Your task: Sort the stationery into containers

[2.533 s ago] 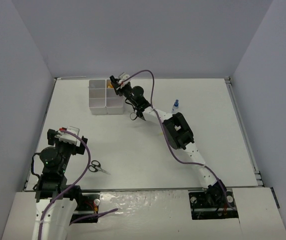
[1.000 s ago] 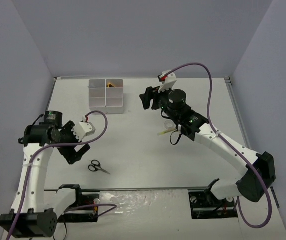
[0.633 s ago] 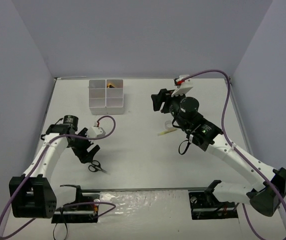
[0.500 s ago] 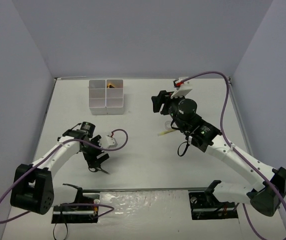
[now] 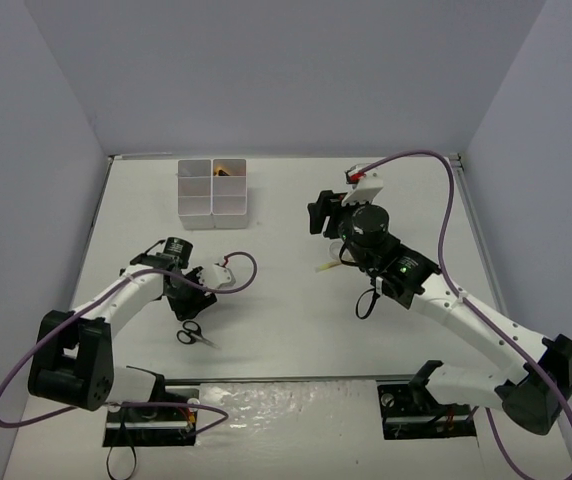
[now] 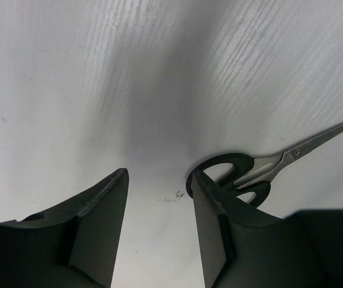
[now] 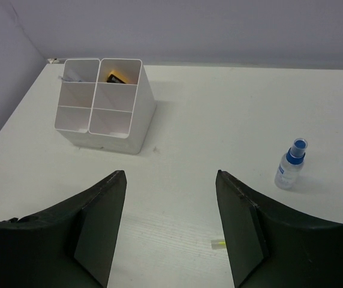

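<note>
Scissors (image 5: 194, 335) lie flat on the tabletop (image 5: 286, 320) at about 7 o'clock in the overhead view, well apart from the containers (image 5: 212, 193) at 11 o'clock. Your sorting looks only partly done. In the right wrist view a yellow item (image 7: 116, 78) sits in the far right compartment. Something thin shows in the far left one, too small to name, and nothing shows in the four nearer ones, though their floors are hidden. Left out on the tabletop are the scissors, a yellow marker (image 5: 328, 265) just past centre toward 3 o'clock, and an upright blue-capped bottle (image 7: 291, 163) well off to the containers' 3 o'clock side.

From overhead, the scissors' long axis runs from 10 o'clock to 4 o'clock, with the black handle loops at the 10 o'clock end and the closed blades pointing to 4 o'clock. Your left end effector (image 6: 158, 177) sits at the handles, jaws apart with only bare tabletop between them, grasping nothing. One finger (image 6: 210, 204) overlaps the nearer loop, and you cannot tell whether it is inside the loop or beside it. Your right end effector (image 7: 170, 174) is released and empty, facing the containers
</note>
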`<state>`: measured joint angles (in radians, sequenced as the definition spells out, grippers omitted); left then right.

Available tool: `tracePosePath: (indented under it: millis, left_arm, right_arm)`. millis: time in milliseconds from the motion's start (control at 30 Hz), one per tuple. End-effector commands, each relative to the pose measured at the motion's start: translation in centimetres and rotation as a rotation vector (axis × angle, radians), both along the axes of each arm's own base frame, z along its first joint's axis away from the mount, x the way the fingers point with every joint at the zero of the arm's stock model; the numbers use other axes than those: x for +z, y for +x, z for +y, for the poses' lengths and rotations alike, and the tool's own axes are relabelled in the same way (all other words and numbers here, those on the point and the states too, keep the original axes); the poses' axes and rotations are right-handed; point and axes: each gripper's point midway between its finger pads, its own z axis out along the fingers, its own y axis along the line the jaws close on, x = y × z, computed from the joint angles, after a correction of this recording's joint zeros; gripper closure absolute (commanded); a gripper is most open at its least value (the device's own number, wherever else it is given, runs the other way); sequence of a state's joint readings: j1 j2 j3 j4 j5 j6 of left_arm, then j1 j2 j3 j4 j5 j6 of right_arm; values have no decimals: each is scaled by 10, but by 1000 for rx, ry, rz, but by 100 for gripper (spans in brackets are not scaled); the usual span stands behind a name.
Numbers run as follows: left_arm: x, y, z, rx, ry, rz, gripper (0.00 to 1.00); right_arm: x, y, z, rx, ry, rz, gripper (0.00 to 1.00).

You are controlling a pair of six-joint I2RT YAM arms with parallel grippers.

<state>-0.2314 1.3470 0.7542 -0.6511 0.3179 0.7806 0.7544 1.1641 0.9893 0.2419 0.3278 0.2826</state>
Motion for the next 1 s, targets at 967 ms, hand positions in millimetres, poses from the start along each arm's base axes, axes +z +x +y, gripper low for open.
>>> tracePosePath:
  millis: [967]
  left_arm:
    - [-14, -4, 13, -62, 90, -9, 61]
  right_arm:
    - [39, -25, -50, -127, 76, -98, 40]
